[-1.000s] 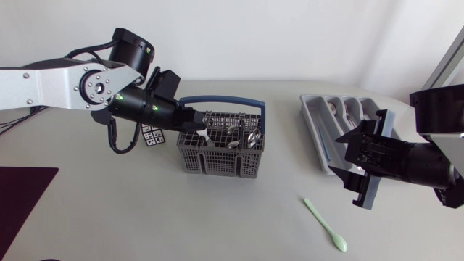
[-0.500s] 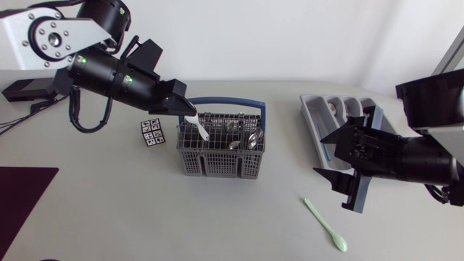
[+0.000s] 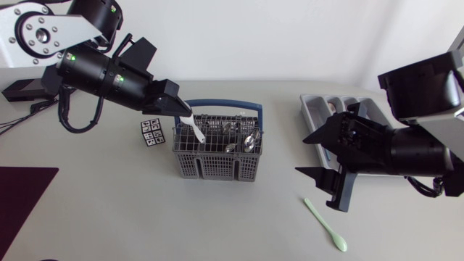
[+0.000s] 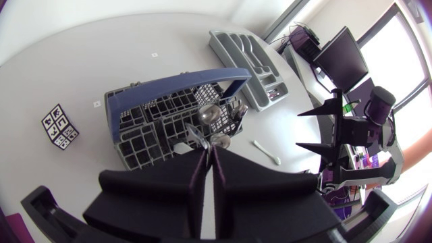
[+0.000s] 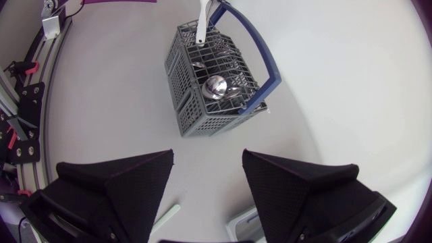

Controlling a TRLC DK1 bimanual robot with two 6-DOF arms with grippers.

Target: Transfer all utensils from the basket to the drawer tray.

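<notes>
The basket is a grey plastic box of fine square mesh, split into small cells and topped by a smooth blue hoop handle. It stands near the middle of the pale matte table. Several shiny metal spoons stand in its cells with their rounded bowls up. The left gripper hangs over the basket's rear left corner, its two black wedge fingers pressed onto the top of a flat white plastic utensil. The utensil's long axis is tilted: the held end leans back toward the left arm and the lower end hangs clear above the cells. Just beside the basket on that side lies a small black-and-white patterned block. The drawer tray is smooth moulded grey plastic with long narrow troughs running front to back, and it is partly covered by the right arm. The right gripper hovers between basket and tray with its fingers spread wide and nothing between them. A slim pale green plastic spoon lies flat on the table below it, its bowl pointing away from the basket and its handle end toward the gripper.
</notes>
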